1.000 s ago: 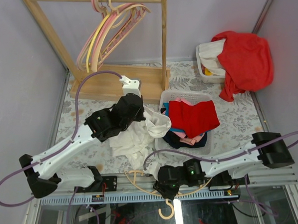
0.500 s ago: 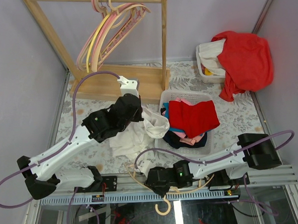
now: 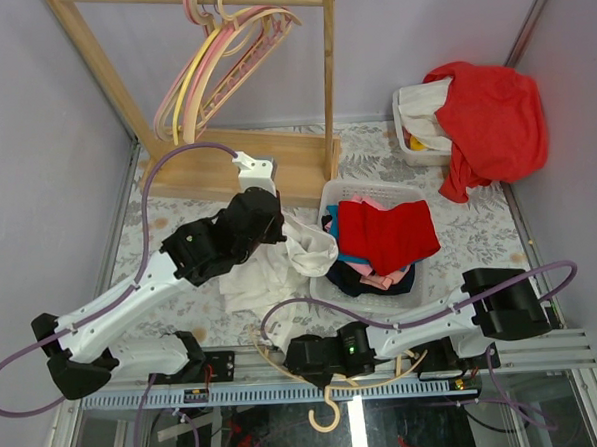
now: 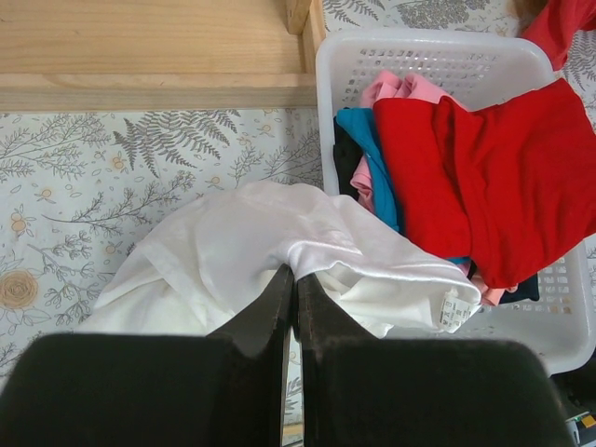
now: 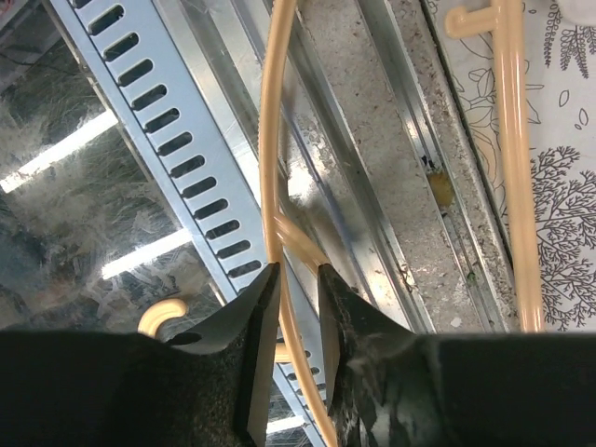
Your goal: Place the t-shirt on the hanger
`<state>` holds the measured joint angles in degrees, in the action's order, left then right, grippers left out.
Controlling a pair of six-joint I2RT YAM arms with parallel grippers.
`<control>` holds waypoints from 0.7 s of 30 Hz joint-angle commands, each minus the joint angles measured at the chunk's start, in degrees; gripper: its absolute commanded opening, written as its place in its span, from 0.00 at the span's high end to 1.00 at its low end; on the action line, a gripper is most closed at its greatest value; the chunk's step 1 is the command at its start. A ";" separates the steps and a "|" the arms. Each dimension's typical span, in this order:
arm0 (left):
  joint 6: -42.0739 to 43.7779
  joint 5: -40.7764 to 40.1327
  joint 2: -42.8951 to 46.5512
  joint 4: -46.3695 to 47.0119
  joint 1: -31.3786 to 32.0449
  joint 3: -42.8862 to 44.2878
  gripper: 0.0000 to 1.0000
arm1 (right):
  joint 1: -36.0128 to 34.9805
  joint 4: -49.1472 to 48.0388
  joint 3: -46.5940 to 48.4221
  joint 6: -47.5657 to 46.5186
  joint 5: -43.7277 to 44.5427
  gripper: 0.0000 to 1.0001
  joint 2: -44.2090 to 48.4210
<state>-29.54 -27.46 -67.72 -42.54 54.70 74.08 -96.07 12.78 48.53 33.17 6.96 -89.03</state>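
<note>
The white t-shirt (image 3: 264, 283) lies bunched on the floral table, one end draped onto the basket's rim. My left gripper (image 3: 285, 234) is shut on a fold of it. The left wrist view shows the jaws (image 4: 295, 276) pinching the fabric, the t-shirt (image 4: 223, 251) spreading left and right, its label by the basket. The peach-beige hanger (image 3: 331, 414) lies over the near metal edge, hook pointing off the table. My right gripper (image 3: 303, 355) is closing on it. In the right wrist view the gripper (image 5: 296, 276) is closing on the hanger (image 5: 270, 140) where its thin arms join.
A white basket (image 3: 329, 194) of red, pink and navy clothes stands right of the t-shirt. A wooden rack (image 3: 225, 167) at the back holds pink and yellow hangers (image 3: 206, 73). A big red garment (image 3: 488, 118) drapes a bin at back right. A slotted metal rail (image 3: 187, 398) runs along the near edge.
My right arm has slid left along the near edge with the hanger in its jaws. My left gripper has stayed almost still with the t-shirt.
</note>
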 commanded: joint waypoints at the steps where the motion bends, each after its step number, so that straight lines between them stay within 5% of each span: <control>1: -0.17 -0.73 1.51 0.17 -0.35 -0.13 1.00 | -14.67 1.91 0.86 0.01 3.50 0.71 -0.46; 14: -0.43 -0.45 1.35 -0.03 -0.32 0.45 1.00 | -18.72 2.67 0.93 -1.70 8.70 0.69 6.30; 21: -0.52 -0.31 1.40 -0.08 -0.32 0.76 1.00 | -19.22 -0.86 -1.55 -2.27 3.54 0.62 8.07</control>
<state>-29.87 -27.44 -67.11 -43.03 54.68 74.08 -96.29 14.33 48.18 31.75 11.79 -81.58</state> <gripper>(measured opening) 0.006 0.361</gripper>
